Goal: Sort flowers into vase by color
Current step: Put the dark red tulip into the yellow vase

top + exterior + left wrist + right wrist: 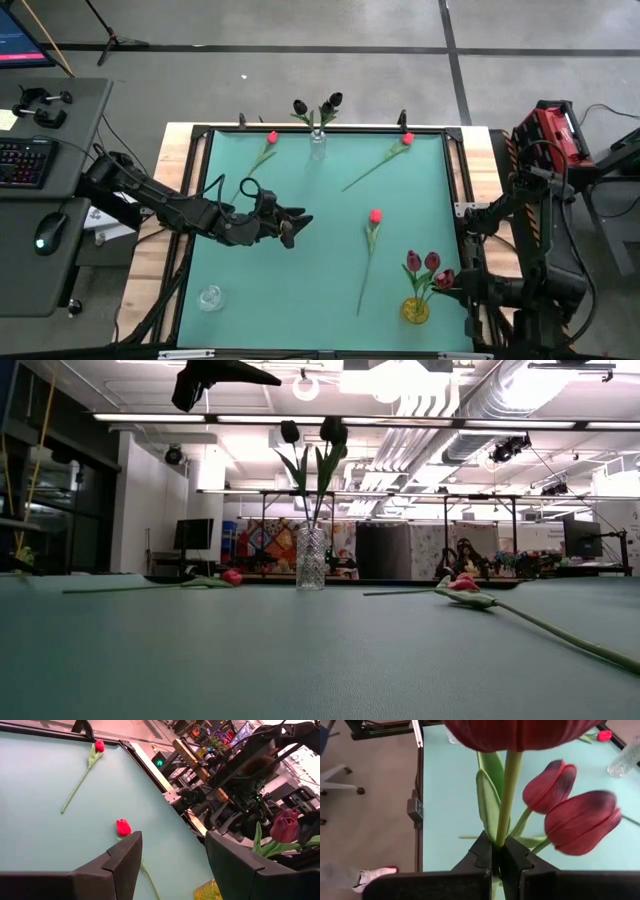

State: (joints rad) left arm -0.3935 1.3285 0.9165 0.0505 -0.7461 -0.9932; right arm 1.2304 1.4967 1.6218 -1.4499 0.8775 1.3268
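The table (300, 270) has a plain pale teal top inside a black frame, with light wood at its edges. Three bright red tulips (375, 216) with green stems lie on it, toward 11, 1 and 3 o'clock of the middle. The clear glass vase (318, 146) at 12 o'clock holds black tulips (331, 101) with green leaves. The yellow vase (415, 311) toward 5 o'clock holds dark maroon tulips (420, 262). Both claws, left (290, 226) and right (495, 851), are black.

Two red tulips (375, 216) lie flat beyond my open left gripper (295, 222); a maroon tulip (507, 795) stands upright, pinched in my right gripper (496, 854).
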